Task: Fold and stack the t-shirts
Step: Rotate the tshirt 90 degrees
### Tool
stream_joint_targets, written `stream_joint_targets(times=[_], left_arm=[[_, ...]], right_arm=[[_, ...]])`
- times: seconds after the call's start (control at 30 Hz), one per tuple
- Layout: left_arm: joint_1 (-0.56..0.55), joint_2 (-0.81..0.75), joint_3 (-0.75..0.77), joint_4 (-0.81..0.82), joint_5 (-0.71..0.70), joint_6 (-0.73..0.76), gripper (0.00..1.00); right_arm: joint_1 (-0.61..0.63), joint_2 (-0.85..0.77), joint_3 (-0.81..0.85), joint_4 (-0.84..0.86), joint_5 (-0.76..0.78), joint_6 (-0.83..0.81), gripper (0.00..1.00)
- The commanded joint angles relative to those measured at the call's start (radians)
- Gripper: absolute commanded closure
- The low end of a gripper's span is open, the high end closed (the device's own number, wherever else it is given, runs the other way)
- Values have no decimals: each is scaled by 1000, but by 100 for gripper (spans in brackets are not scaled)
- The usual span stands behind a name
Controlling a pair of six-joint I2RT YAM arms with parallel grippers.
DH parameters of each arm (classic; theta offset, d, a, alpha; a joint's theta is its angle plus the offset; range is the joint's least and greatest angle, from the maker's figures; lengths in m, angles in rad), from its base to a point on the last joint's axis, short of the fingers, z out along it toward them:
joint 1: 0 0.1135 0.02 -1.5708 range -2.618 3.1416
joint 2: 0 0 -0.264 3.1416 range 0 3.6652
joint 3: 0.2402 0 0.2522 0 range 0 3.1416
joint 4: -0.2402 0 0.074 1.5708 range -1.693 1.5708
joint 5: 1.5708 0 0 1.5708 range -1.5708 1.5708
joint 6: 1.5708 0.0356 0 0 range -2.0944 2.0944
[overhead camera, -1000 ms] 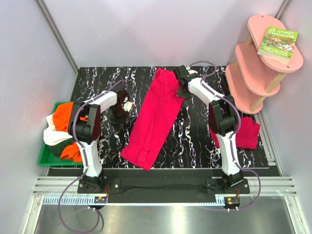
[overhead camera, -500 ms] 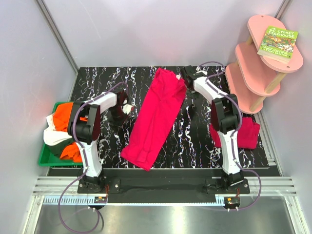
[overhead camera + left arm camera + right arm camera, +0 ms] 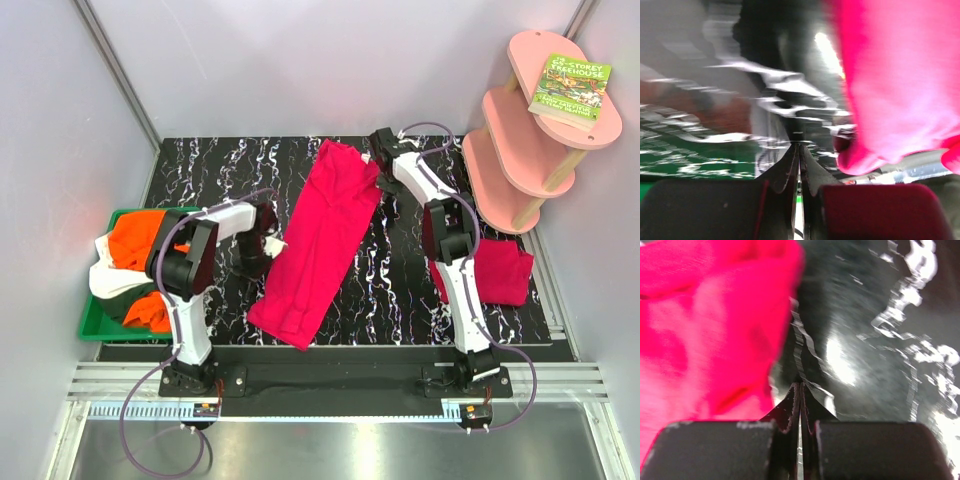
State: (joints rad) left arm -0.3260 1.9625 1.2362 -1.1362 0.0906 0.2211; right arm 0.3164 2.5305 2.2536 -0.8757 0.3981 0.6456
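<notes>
Top view: we see crimson t-shirt point(image 3: 320, 240) spread mid-table, long axis diagonal, far-right to near-left; left gripper point(image 3: 267, 250) just beside its left edge, right gripper point(image 3: 381, 180) just beside far-right corner; each arm nearer own side. Folded crimson shirt point(image 3: 500, 272) near right arm; orange and white shirts point(image 3: 130, 245) heaped in green tray point(image 3: 95, 325)

Left wrist: fingers point(image 3: 785, 175) pressed together, holding nothing; cloth toward frame right, blurred

Right wrist: fingers point(image 3: 787, 410) pressed together, empty; cloth toward frame left, marbled table point(image 3: 880, 340) opposite

A robot lab cell: grey panel walls point(image 3: 300, 60) enclose a marbled table point(image 3: 200, 170) beside aluminium rails point(image 3: 110, 380).
</notes>
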Motion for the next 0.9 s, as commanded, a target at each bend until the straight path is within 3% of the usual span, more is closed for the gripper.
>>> stream_joint_targets(times=[0.0,0.57,0.87], left_arm=[[-67,-8,-29,41,81,21,93],[-350,111,54,16,169,-6,92],[-433,206,249,-59,193,-6,92]], right_arm=[[3,154,142,-127,-117,-46,100],[6,332,408,-143,-362,-84,100],[13,346,435,-103,-464,-104,100]])
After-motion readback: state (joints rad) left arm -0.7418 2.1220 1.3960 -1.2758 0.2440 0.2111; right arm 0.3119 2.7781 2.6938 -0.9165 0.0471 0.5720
